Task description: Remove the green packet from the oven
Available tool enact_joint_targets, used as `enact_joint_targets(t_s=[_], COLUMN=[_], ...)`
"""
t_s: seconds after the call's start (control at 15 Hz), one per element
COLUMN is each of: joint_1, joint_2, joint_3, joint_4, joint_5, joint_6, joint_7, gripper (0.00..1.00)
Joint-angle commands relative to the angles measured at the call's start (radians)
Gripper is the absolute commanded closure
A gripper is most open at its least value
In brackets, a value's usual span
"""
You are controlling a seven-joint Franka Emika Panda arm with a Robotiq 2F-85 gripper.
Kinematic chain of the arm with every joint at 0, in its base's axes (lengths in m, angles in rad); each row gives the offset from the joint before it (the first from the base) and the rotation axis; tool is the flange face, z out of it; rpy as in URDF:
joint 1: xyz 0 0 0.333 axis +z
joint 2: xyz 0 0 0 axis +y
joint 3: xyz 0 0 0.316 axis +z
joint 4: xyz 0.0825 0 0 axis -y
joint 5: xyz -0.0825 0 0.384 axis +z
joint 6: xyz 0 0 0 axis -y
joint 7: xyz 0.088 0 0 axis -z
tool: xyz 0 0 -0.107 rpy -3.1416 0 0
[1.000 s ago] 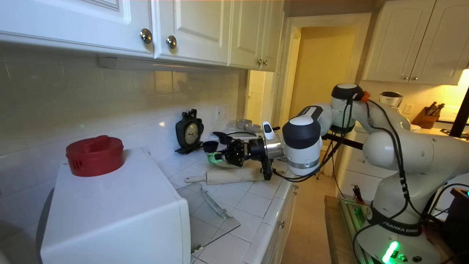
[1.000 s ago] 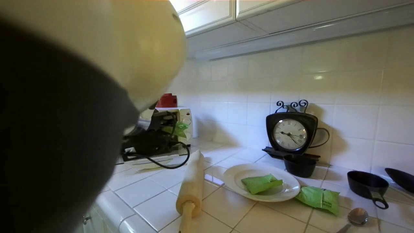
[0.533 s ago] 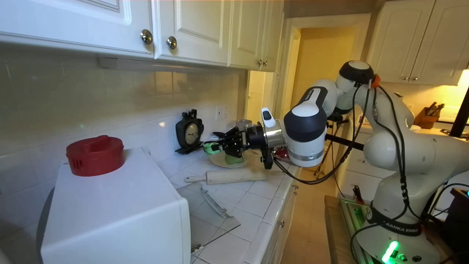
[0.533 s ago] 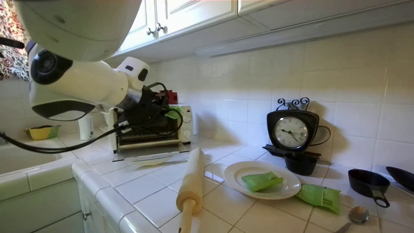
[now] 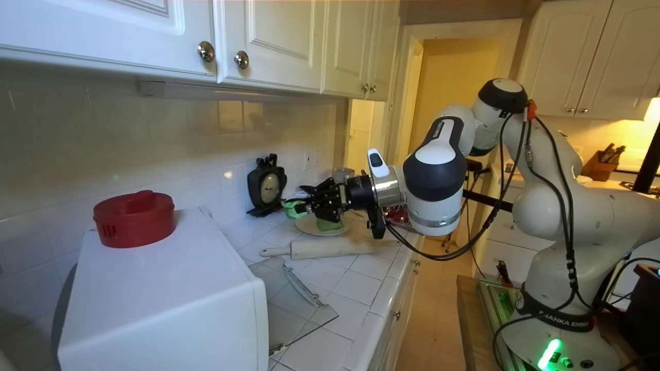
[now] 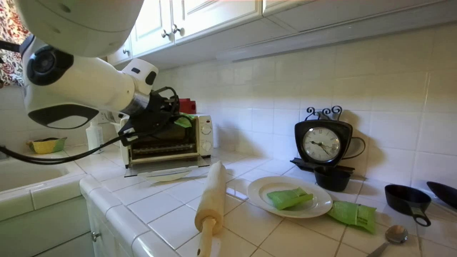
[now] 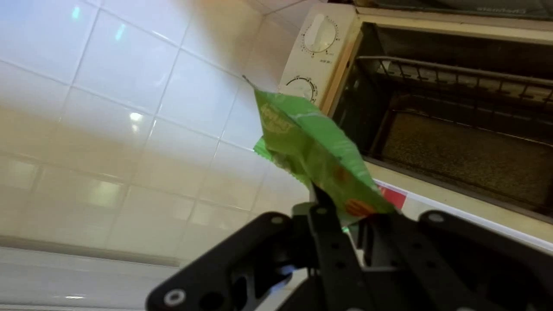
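Note:
My gripper (image 7: 339, 207) is shut on a crumpled green packet (image 7: 311, 147), which sticks out past the fingertips. The packet also shows in both exterior views (image 5: 292, 209) (image 6: 183, 121), held in the air above the counter in front of the oven. The oven (image 5: 170, 288) is a white box; its knob panel shows in an exterior view (image 6: 205, 135) and in the wrist view (image 7: 298, 65). Its glass door (image 5: 294, 304) is folded down over the counter. The dark inside with a wire rack (image 7: 458, 73) is visible; no packet shows on the visible part.
A red lidded pot (image 5: 135, 219) sits on the oven. A rolling pin (image 6: 211, 200) lies before it. A plate (image 6: 257, 200) bears another green packet (image 6: 289, 198); one more packet (image 6: 353, 216) lies beside it. A clock (image 6: 323, 142), small black pans (image 6: 407, 200) and a spoon (image 6: 395, 235) stand nearby.
The gripper has risen and tilted with the packet still in it. The arm's elbow has lifted and swung back, uncovering the oven front and the sink. The plate now shows below the gripper.

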Motion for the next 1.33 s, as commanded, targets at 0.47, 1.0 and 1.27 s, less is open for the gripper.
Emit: enact_joint_targets(t_s=[0.47, 1.0, 1.27], joint_1=[0.004, -0.11, -0.192], joint_2=[0.055, 0.086, 0.11], joint_3=[-0.069, -0.098, -0.084], joint_4=[0.0, 0.0, 0.001], joint_5=[-0.152, -0.017, 0.059], joint_6=[0.0, -0.141, -0.261], joint_7=[-0.003, -0.007, 0.0], gripper=[0.86, 0.97, 0.97])
